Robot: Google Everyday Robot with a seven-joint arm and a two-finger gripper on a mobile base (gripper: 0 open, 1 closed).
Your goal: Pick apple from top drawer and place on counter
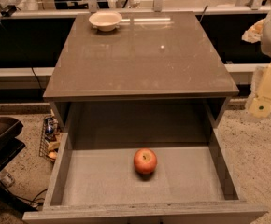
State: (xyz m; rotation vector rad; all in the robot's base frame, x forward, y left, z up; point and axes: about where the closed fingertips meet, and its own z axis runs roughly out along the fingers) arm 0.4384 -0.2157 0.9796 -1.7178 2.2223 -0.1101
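The apple [145, 161], red with yellow-orange patches, lies on the grey floor of the open top drawer [103, 181], near its middle. The counter [140, 59] is the glossy grey-brown top above the drawer. My gripper [262, 102] hangs at the right edge of the view, outside the drawer's right wall, at about counter height. It is well apart from the apple, up and to the right of it, and holds nothing that I can see.
A white bowl [105, 20] stands at the counter's far left. A dark chair or cart [0, 143] is at the left. A wire basket with small items [49, 139] sits on the floor by the cabinet. A rail and dark wall run behind.
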